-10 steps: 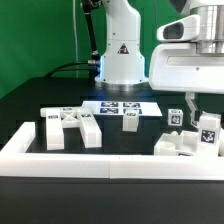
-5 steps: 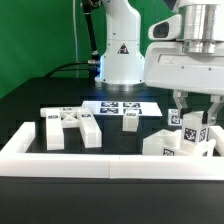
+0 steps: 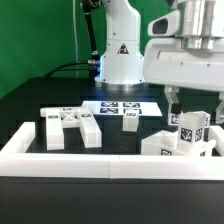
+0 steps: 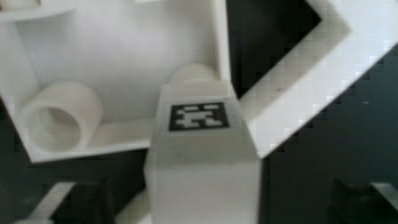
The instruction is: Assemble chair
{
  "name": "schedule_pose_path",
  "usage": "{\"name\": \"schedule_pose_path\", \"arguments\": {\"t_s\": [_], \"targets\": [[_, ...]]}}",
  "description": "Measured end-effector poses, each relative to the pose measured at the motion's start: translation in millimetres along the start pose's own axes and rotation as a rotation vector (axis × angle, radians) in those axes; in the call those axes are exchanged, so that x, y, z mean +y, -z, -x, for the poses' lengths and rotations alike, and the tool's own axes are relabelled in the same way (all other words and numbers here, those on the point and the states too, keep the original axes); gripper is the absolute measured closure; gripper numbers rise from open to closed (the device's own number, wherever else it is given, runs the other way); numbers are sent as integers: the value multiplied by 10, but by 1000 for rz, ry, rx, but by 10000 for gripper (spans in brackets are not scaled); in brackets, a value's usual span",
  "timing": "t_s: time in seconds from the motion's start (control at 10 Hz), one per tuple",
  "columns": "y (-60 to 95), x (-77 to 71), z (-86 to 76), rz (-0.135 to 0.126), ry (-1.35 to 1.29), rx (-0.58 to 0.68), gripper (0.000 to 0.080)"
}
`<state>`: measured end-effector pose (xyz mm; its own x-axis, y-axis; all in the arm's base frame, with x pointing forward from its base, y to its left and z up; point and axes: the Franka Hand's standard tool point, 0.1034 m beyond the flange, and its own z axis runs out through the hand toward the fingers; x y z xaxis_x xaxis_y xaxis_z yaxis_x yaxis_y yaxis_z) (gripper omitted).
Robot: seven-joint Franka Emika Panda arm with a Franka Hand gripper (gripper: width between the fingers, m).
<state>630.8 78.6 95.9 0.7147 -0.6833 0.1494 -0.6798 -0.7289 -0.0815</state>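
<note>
White chair pieces (image 3: 163, 146) sit behind the rail (image 3: 100, 162) along the desk's front edge: X-braced frame (image 3: 68, 126) toward the exterior view's left corner, tagged leg (image 3: 190, 130) toward its right corner. The gripper (image 3: 194, 115) straddles that leg, jaws spread wide, not touching it.

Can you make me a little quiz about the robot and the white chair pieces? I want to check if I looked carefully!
1. True or false: the gripper hangs at the exterior view's right side.
2. In the wrist view, what stands right below the gripper? A) a tagged square leg B) a screwdriver C) a red ball
3. Fill the gap: the X-braced frame lies on the exterior view's ___ side.

Key: 1 true; 2 A; 3 left.
</note>
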Motion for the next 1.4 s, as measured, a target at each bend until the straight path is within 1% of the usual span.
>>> {"name": "schedule_pose_path", "arguments": {"t_s": [0.1,0.4,0.9,1.0,1.1,1.2,1.3,1.4], "targets": [[51,53,15,-3,48,-3,154],[181,227,48,-6,110,-17,150],[155,230,58,-3,115,-18,150],[178,326,81,-23,191,0,150],[189,587,123,-31,262,4,150],[135,875,78,-23,350,0,150],[81,1024,27,-14,354,3,150],[34,1146,25,-7,368,8,150]]}}
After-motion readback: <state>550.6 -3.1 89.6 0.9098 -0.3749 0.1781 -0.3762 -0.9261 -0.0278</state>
